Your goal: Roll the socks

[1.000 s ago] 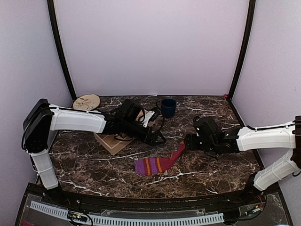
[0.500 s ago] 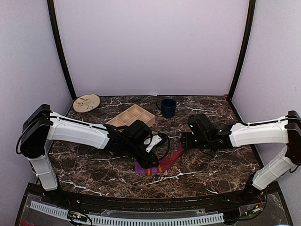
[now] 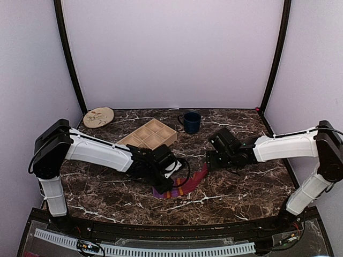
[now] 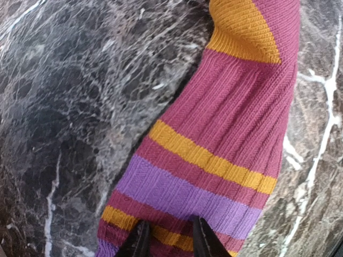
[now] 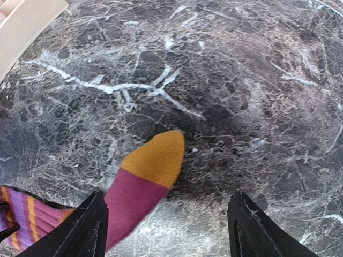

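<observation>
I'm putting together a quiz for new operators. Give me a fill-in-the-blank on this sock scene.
1. The striped sock has an ___ toe.
2. The right gripper stands ___ above that toe.
3. The left gripper is closing on the striped ___.
4. The mug is dark ___.
Missing words: orange; open; sock; blue.

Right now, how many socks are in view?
1. The purple knit sock with orange and red stripes lies on the dark marble table, front centre. Another may be hidden from these views.
</observation>
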Robot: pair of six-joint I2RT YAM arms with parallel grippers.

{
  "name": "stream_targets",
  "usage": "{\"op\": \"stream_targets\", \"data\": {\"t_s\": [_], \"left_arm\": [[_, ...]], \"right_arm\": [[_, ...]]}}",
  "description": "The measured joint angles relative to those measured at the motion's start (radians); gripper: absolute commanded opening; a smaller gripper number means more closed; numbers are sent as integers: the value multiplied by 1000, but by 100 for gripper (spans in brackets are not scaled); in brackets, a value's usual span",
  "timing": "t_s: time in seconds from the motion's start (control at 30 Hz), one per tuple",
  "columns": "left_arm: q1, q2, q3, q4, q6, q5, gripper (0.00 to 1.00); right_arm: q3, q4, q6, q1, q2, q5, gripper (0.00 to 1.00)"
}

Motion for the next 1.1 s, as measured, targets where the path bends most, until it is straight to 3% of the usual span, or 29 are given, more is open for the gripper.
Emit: {"op": "stream_targets", "data": {"t_s": [0.43, 0.77, 1.1], "left_arm": [[-3, 0, 8, -65, -191, -156, 28], [-3, 1, 33, -167, -306, -204, 26], [-3, 2, 49, -238, -379, -212, 26]], "right_arm": [[0, 3, -23, -29, 6, -6, 72], [28, 17, -78, -30, 134, -25, 72], [79, 29, -133, -33, 155, -23, 71]]}}
